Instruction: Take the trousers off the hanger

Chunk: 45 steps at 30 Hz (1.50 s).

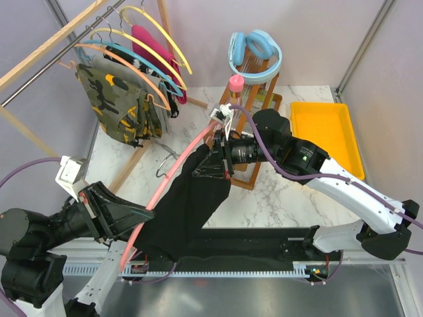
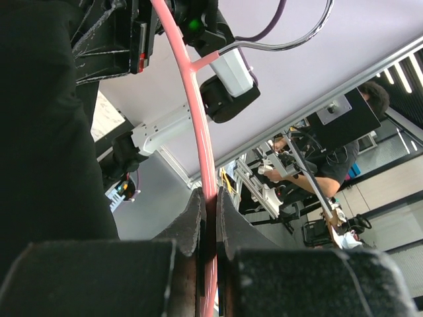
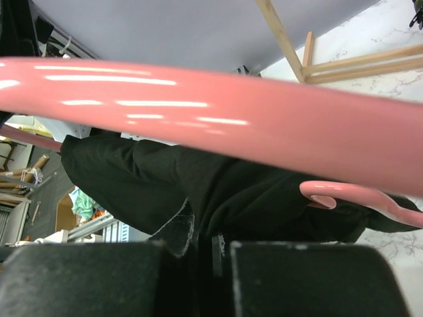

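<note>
The black trousers hang over a pink hanger that slants from the table's middle down toward the left arm. My left gripper is shut on the hanger's lower bar; in the left wrist view the pink hanger runs between the closed fingers of this gripper. My right gripper is shut on the upper edge of the black cloth. In the right wrist view the black trousers are pinched in that gripper, just below the pink hanger. The camouflage trousers hang on the rack at the back left.
The wooden rack carries orange, blue and yellow hangers and a magenta garment. Blue headphones sit on a wooden stand beside a pink-capped bottle. A yellow tray lies at the right.
</note>
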{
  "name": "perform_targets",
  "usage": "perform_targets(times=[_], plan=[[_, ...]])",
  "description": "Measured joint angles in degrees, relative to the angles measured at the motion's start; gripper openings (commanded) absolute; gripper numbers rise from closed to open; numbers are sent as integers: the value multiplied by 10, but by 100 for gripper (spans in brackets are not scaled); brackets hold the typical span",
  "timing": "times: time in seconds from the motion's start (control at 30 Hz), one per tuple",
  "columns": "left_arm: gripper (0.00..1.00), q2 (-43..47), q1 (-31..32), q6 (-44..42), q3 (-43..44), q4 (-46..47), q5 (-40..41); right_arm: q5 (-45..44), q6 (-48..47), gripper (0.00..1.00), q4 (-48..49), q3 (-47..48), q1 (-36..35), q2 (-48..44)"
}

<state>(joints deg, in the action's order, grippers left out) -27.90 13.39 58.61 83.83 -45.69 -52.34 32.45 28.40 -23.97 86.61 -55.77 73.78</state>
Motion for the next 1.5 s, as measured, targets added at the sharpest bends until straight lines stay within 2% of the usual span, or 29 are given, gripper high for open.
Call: perform_targets(times=[0.03, 0.1, 0.17, 0.2, 0.3, 0.4, 0.5, 0.57, 0.63, 0.7, 0.73, 0.93, 1.2, 1.5], plan=[[2, 0, 0, -1, -1, -1, 0, 0, -2, 39, -3, 0, 0, 0], [2, 0, 0, -2, -4, -2, 2, 2, -4, 40, -9, 3, 0, 1], [2, 0, 0, -5, -11, -11, 10, 3, -15, 52, -13, 13, -2, 2], [2, -1, 0, -6, -14, -14, 12, 3, -16, 55, -14, 18, -2, 3], [2, -4, 0, -9, -16, -13, 12, 3, -21, 46, -16, 30, -3, 4], [2, -4, 0, -9, -16, -7, 9, 9, -22, 52, -17, 31, -3, 7], [2, -4, 0, -5, -17, -2, 7, 18, -16, 51, -3, 31, -3, 21], [2, -4, 0, 3, -20, 7, 5, 21, -16, 37, 4, 31, -3, 30], [2, -4, 0, 13, -23, 16, 1, 22, -13, 6, 12, 31, -3, 40], [2, -4, 0, 20, -23, 23, -4, 20, -11, 6, 17, 31, -2, 46], [2, -4, 0, 22, -23, 26, -5, 19, -7, 0, 20, 31, -2, 48], [2, -4, 3, 23, -32, 33, -6, 16, 4, 0, 31, 32, -1, 49], [2, -5, 10, -74, 3, -14, 47, 11, 25, 0, 15, 91, 7, 49], [2, -10, 16, -96, -19, -6, 99, 18, 39, 0, -6, 98, 36, 10]])
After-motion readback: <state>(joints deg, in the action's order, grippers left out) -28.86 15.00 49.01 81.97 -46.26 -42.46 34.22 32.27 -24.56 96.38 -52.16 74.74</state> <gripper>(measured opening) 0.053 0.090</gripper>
